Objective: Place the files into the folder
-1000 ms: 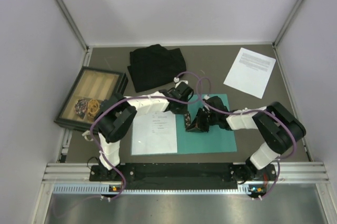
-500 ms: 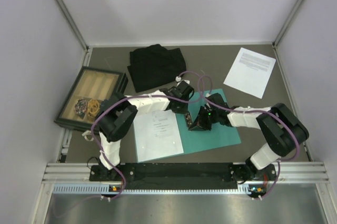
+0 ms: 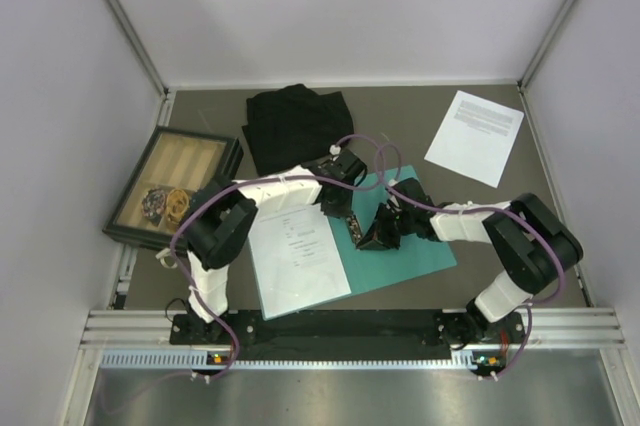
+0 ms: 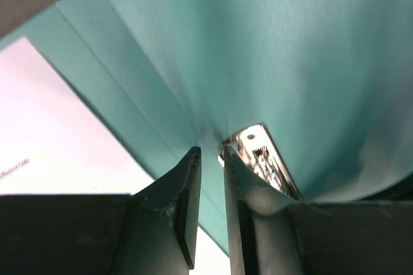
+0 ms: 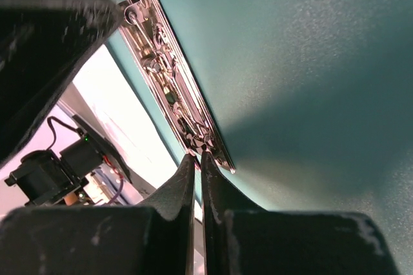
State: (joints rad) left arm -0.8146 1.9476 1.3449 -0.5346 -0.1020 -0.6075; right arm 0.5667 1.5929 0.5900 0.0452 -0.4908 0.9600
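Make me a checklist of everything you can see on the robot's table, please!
Surface: dark table, no spills seen.
Job's things: teal folder lies open; one white sheet rests on its left half; second sheet lies apart at the far right.
Clutter: black cloth at the back; wooden tray at the left with small things inside.
Grippers: left gripper slightly open over the folder's crease, beside the metal clip; right gripper shut, tips at the clip's end.
Cables: purple cables loop off both arms, over the folder.
Surroundings: white walls on three sides; metal rail at the near edge.
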